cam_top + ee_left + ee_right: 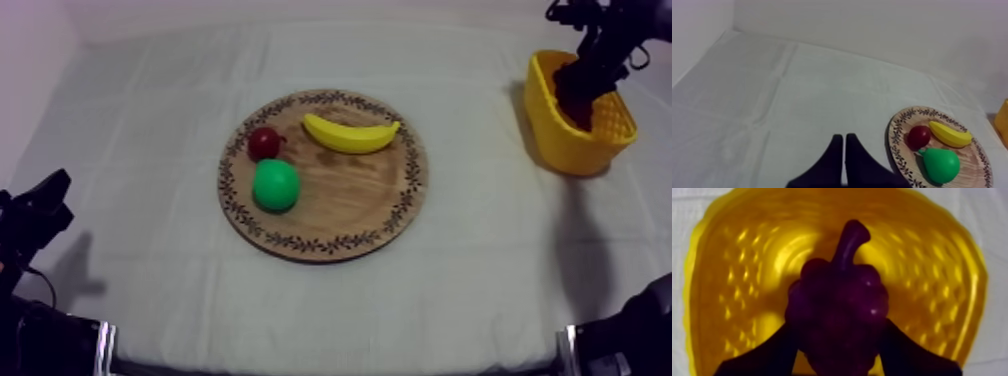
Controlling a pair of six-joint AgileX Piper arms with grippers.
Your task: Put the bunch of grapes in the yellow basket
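A dark purple bunch of grapes [837, 308] with a curved stem is inside the yellow basket [737, 278]. My right gripper [839, 338] is opening around it, one black finger on each side. From above, the right arm comes in at the upper right and its gripper [585, 88] reaches down into the basket [570, 140] at the table's right. The wooden board [350, 200] lies mid-table. My left gripper [844, 140] is shut on nothing, low at the left [45, 205], well away from the board.
On the board lie a banana [350, 135], a green pear [275, 185] and a small red fruit [265, 143]. The left wrist view has the board's rim [899, 135] beside my fingers, with bare cloth ahead.
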